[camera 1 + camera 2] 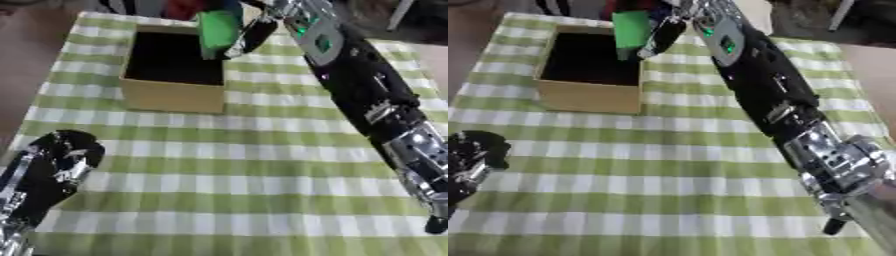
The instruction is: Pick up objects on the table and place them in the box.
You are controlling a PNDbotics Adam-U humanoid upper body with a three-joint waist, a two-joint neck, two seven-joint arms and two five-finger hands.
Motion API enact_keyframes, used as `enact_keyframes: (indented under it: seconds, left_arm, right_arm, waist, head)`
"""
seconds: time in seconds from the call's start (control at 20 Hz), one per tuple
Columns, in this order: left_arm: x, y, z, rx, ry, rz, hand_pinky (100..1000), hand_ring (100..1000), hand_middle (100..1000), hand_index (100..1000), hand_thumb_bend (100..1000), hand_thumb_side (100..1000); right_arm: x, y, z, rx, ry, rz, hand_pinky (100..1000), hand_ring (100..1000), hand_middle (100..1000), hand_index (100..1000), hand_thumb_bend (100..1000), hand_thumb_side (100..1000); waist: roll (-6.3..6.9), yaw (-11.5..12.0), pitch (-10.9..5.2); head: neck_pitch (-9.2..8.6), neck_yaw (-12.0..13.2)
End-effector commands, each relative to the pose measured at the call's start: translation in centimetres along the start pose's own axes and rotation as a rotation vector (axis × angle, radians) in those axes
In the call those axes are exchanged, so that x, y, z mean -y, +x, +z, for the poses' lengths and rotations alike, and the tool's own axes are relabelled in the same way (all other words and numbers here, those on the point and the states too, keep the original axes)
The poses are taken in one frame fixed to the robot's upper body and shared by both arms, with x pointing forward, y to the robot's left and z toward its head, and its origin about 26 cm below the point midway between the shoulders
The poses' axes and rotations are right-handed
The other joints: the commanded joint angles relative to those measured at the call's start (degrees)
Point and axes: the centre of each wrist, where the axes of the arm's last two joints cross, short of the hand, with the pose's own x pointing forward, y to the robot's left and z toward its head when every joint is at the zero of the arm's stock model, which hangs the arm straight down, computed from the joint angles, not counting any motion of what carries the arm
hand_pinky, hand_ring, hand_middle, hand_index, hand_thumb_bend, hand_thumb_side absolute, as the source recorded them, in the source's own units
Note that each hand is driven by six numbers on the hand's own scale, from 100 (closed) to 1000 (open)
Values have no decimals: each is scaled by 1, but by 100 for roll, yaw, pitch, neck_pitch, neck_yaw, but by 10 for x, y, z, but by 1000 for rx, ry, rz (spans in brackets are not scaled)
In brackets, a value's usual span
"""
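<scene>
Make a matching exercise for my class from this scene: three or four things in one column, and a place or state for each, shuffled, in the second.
Things:
1. green object
2. box
3. left hand
4. tablecloth

Places or states:
A. near the view's lower left corner, holding nothing
B. held by the right hand above the far right rim of the box
C. green and white checks
D. open-topped, dark inside

Pairs: 1-B, 2-D, 3-A, 4-C

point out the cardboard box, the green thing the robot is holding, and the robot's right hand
cardboard box (pixel 171 96): left eye view, on its front outer wall.
green object (pixel 217 27): left eye view, on its flat green face.
right hand (pixel 255 36): left eye view, on the dark fingers curled against the green object.
</scene>
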Motion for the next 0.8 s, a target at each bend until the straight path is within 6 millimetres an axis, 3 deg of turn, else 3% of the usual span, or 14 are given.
enact_keyframes:
  seconds: [0.05, 0.15, 0.35, 0.6, 0.8]
  left_arm:
    - [2, 8, -4, 29, -21, -3, 545, 687, 603, 641, 484, 278]
    - [2, 7, -4, 27, -21, -2, 545, 687, 603, 641, 484, 279]
    - [2, 7, -4, 25, -19, -1, 545, 687, 603, 641, 484, 279]
    - [1, 4, -1, 16, -8, -1, 545, 688, 603, 641, 483, 279]
    - [-4, 0, 4, -1, 19, -2, 544, 688, 603, 641, 483, 279]
  right_arm:
    - [7, 9, -10, 47, 4, 45, 761, 679, 601, 765, 643, 100]
    - [3, 14, -14, 75, 22, 48, 780, 725, 741, 881, 667, 100]
    - [2, 18, -15, 99, 6, 44, 792, 755, 839, 922, 687, 188]
    - [6, 14, -5, 79, -92, 4, 769, 723, 772, 892, 656, 132]
    - [15, 10, 15, 79, -128, -22, 749, 694, 723, 864, 629, 100]
  waist:
    - [38, 10, -86]
    - [42, 7, -92]
    - [50, -26, -113]
    - [87, -143, -170]
    - [129, -370, -264]
  head:
    - [-44, -62]
    - [-38, -75]
    - [-30, -66]
    - [2, 4]
    - [84, 153]
